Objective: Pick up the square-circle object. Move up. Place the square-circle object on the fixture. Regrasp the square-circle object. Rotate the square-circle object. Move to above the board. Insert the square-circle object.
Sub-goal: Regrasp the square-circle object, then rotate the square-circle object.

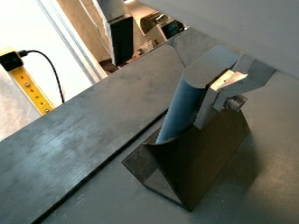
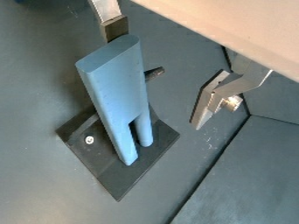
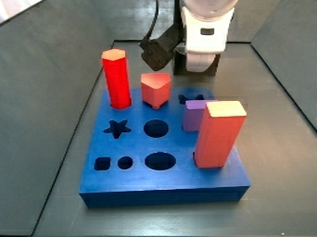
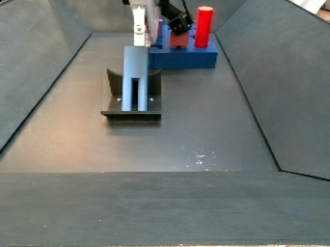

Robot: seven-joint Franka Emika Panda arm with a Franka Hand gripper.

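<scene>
I am seeing the grey-blue bar (image 2: 114, 96) standing upright on the fixture (image 2: 107, 166), its two thin prongs reaching down to the base plate, near the middle of a wrist view. In another wrist view the bar (image 1: 184, 109) is standing upright in the fixture (image 1: 198, 157), whose dark upright face fills the lower centre of the frame.

The gripper (image 2: 163, 54) is sitting around the upper part of the bar with its jaws spread wide. One silver finger (image 2: 218, 94) is showing at the right of the frame, well apart from the bar, and a second finger (image 2: 107, 14) is at the top edge. Nothing is being held; I can see open space between each plate and the bar. In the wrist view with the yellow tape at its left edge, both fingers are showing, one just beside the bar's top and the other at the top edge.

In a side view, the bar (image 4: 134, 75) is rising from the fixture (image 4: 130, 102) in the upper left of the frame, with the blue board (image 4: 183, 57) behind it and the gripper (image 4: 139, 21) just above the bar's top. In another side view the board (image 3: 161, 153) is filling the centre, carrying a red peg (image 3: 115, 80) and a salmon block (image 3: 221, 134), while the gripper (image 3: 198, 57) is hanging behind it at the top of the frame.
</scene>
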